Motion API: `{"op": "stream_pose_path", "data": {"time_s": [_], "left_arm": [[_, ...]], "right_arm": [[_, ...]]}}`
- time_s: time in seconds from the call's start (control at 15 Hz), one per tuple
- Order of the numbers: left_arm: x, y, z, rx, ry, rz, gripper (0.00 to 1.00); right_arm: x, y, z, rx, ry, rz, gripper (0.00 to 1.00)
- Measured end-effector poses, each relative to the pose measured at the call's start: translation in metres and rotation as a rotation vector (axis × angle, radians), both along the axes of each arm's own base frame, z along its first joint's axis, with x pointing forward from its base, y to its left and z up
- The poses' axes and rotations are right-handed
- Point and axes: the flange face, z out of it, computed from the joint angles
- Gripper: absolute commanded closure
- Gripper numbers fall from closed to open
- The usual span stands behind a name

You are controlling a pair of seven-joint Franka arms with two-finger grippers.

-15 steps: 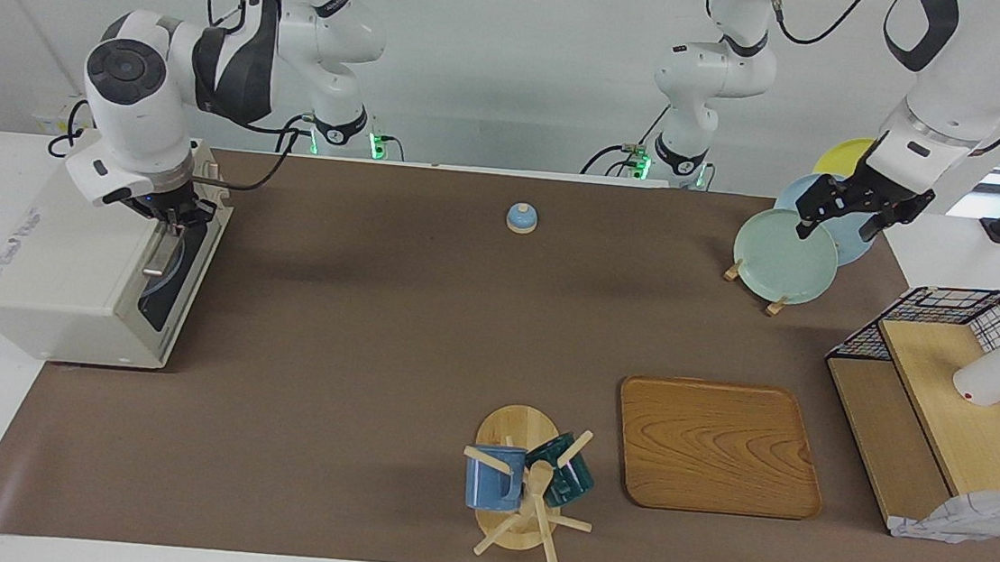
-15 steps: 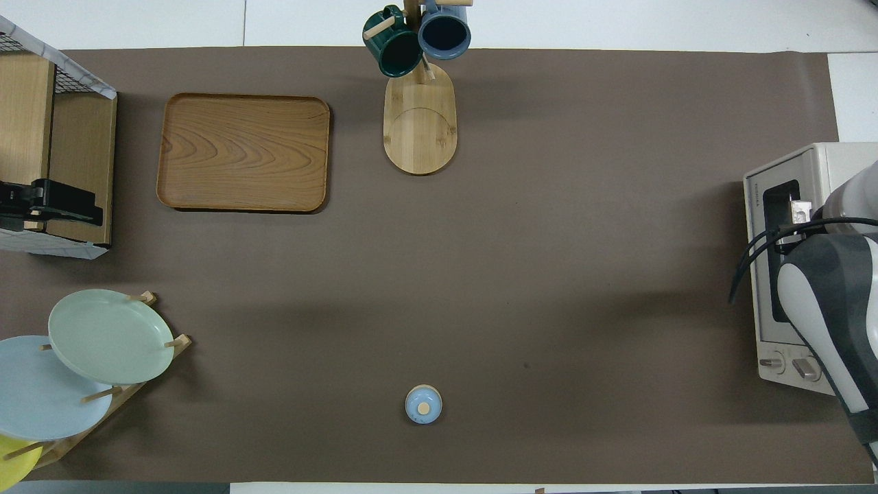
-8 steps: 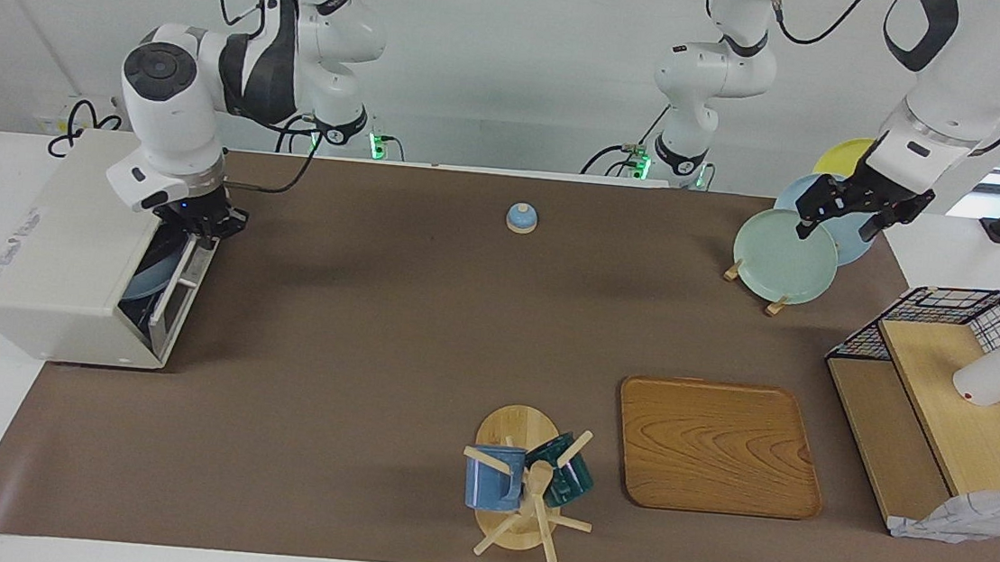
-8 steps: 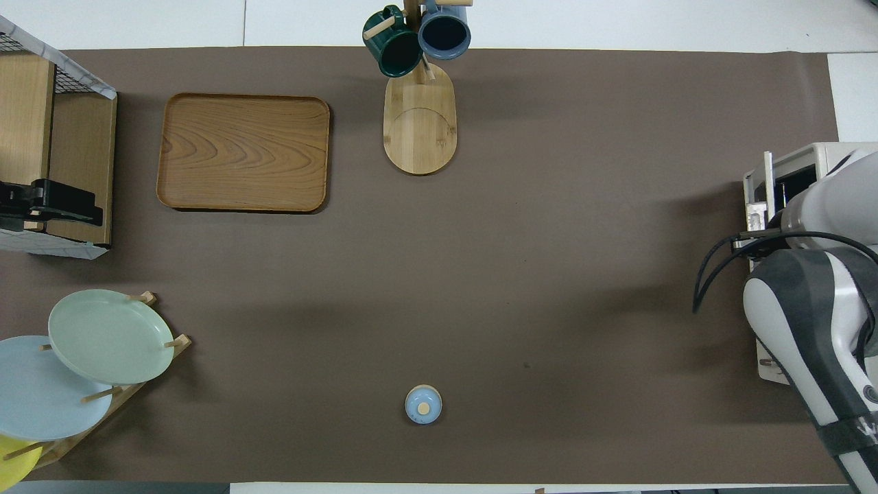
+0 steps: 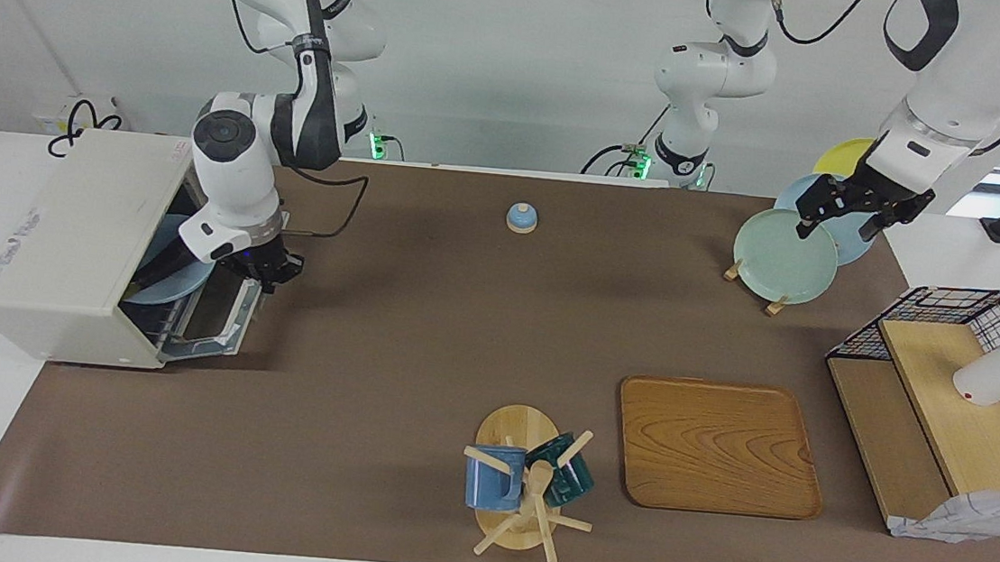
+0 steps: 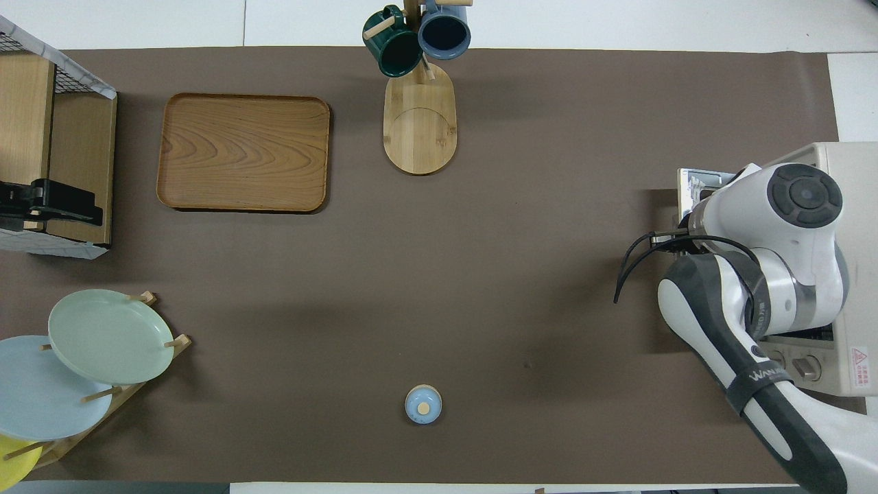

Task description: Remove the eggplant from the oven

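We're at the right arm's end of the bench, where the oven (image 5: 70,234) sits w/ its door (image 5: 211,319) swung down and open. The right end effector (image 5: 265,277) is low at the door's outer edge, fingertips pinched together on the door handle (image 5: 248,318). In the overhead view the arm itself covers it, so no read there.

The eggplant (image 5: 155,273) is inside the oven: we see a dark, long shape lying slantwise on a light blue plate (image 5: 178,289), partly hidden by the arm's wrist. So the eggplant is in the cavity and the end effector is out at the door's edge, apart from it, no contact.

The left arm waits, its end effector (image 5: 837,229) up by the wooden shelf, fingers spread wide, nothing in them.
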Motion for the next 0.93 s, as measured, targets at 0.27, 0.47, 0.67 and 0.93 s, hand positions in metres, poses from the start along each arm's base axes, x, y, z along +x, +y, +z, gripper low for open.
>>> {"op": "stream_pose_path", "data": {"time_s": [0.27,0.47,0.67,0.93], "left_arm": [[0.0,0.0,0.0,0.0,0.0,0.0,0.0],[0.0,0.0,0.0,0.0,0.0,0.0,0.0],[0.0,0.0,0.0,0.0,0.0,0.0,0.0],[0.0,0.0,0.0,0.0,0.0,0.0,0.0]], "right_arm": [[0.006,-0.002,-0.038,0.03,0.022,-0.036,1.0],[0.013,0.0,-0.031,0.06,0.003,-0.069,1.0],[0.014,0.034,-0.027,0.104,-0.004,-0.096,1.0],[0.02,0.075,0.01,0.109,0.017,-0.138,0.51]]}}
